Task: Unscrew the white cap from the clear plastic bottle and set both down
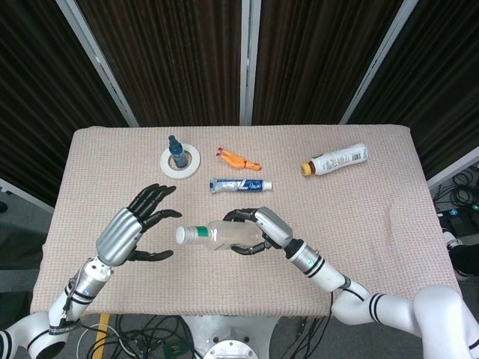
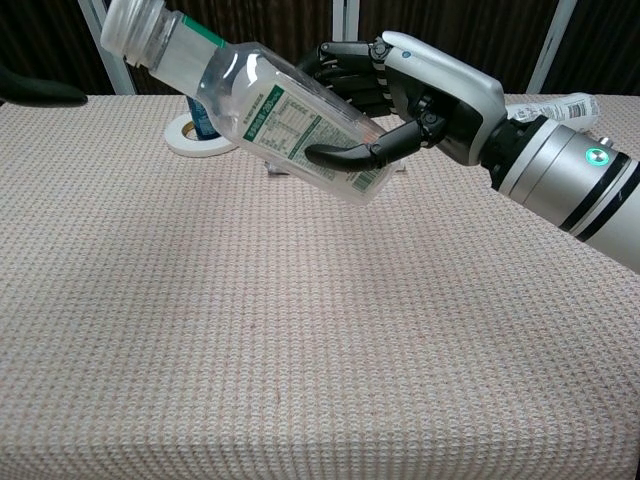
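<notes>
The right hand (image 1: 266, 228) wraps its black fingers around the clear plastic bottle (image 1: 224, 235), held above the beige woven tablecloth (image 1: 359, 217), white cap (image 1: 182, 235) toward the left hand (image 1: 135, 228). That hand hangs spread and empty, just beside the cap.

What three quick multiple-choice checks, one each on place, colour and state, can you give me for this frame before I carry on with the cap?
1. Where is the clear bottle?
A. Lying on the cloth
B. Held off the table in the right hand
C. Standing on the tape roll

2. What colour is the cap on the white bottle lying far right?
A. Amber
B. Blue
C. Green

3. How is the left hand?
A. Gripping the white cap
B. Flat on the table
C. Fingers spread, holding nothing, apart from the cap

Answers: 1 B, the chest view shows it tilted above the cloth in the fingers. 2 A, the amber end shows in the head view. 3 C, a gap separates hand and cap.
</notes>
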`<state>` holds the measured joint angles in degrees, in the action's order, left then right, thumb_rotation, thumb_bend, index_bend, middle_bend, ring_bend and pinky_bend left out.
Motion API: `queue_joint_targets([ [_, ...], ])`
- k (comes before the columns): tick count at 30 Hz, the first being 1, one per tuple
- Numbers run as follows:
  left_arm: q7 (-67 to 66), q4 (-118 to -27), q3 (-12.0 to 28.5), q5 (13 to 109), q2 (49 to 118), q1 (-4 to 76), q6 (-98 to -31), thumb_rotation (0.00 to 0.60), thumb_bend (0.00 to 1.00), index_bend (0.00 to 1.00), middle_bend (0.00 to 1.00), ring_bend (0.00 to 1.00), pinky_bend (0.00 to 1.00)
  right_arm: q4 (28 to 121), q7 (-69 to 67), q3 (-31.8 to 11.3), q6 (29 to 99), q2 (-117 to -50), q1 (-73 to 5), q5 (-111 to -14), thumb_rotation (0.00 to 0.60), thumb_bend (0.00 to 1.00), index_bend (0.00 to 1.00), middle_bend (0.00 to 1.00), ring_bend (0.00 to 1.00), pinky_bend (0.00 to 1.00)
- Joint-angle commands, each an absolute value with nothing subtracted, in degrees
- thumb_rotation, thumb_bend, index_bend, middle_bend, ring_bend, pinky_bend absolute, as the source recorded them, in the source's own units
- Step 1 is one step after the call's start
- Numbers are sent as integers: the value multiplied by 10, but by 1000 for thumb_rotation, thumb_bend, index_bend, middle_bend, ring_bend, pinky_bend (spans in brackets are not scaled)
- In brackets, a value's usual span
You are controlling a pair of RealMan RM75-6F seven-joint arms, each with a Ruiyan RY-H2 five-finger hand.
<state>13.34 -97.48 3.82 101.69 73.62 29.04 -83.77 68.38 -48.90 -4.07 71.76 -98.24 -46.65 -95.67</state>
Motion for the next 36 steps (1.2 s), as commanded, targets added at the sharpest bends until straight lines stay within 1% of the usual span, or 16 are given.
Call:
queue_joint_targets([
  [1,137,-976,37,1020,735,292,-836,600,135,316,0,0,0,684,-490,-40,718,-983,-467,-958,600,409,709,576,447,545],
  [4,139,-979,36,1023,730,296,-829,600,186,321,0,0,0,684,-490,-39,718,-983,-467,-959,600,409,710,576,447,545],
  [7,139,-983,37,1023,727,298,-827,600,214,321,0,0,0,684,-490,-40,717,-984,-468,-959,600,410,709,576,447,545],
  [22,134,-993,38,1028,722,306,-818,600,301,355,0,0,0,684,-491,-41,717,-984,-469,-959,600,409,709,576,447,544],
  [28,133,-995,37,1030,722,307,-817,600,318,362,0,0,0,685,-491,-41,718,-983,-468,-959,600,409,709,576,447,545],
  [36,136,-993,41,1030,729,308,-823,600,317,416,31,0,0,685,-491,-41,719,-984,-469,-959,600,409,709,576,447,545],
])
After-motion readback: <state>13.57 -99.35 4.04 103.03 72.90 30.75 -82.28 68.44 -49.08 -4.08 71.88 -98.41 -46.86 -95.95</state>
